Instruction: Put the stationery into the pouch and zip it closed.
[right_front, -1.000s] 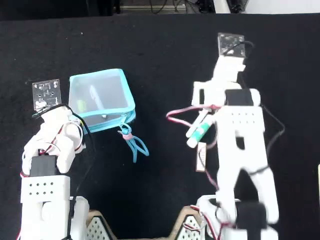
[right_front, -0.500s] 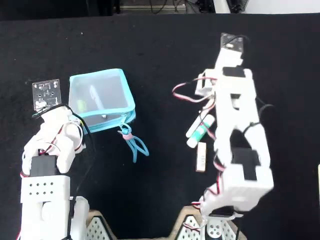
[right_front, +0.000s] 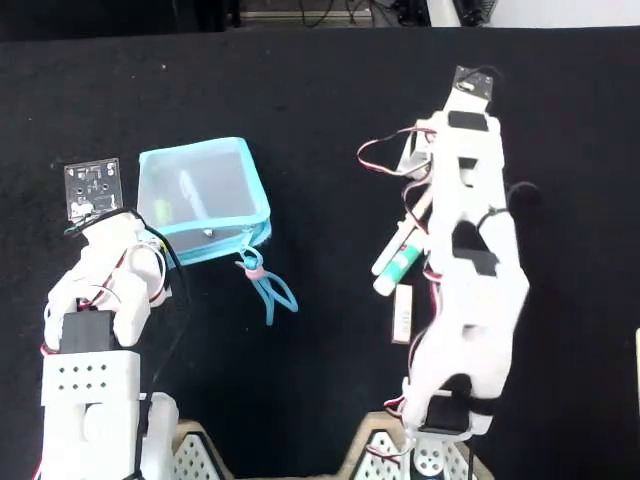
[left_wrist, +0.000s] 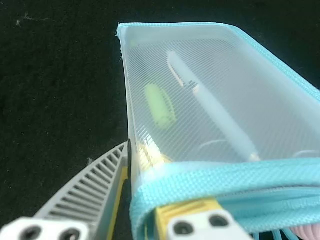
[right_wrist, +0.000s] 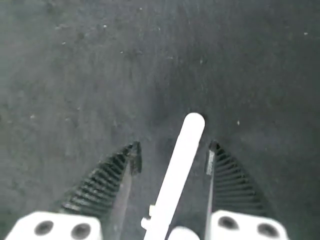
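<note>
Two pieces of stationery are lying inside the pouch in the left wrist view: a green piece and a pale pen, both showing through the translucent wall, beyond the left gripper's tips. That gripper is clamping down on the pouch's turquoise-edged corner, its ribbed grey finger pressing on the outer side and its other finger sitting against the zip edge.

Over in the right wrist view, the right gripper is standing partly open and gripping nothing. A white pen is lying on the black table between the two fingers, running along them, with a gap on either side and its rounded end poking just past the tips.

From the high view, the pouch is sitting just ahead of the left arm, with its zip pull trailing off the corner farthest from that gripper. The right arm is stretching out over the white pen, which is angling out from under it. A tan strip is lying just beside the pen's near end, well apart from the pouch.
</note>
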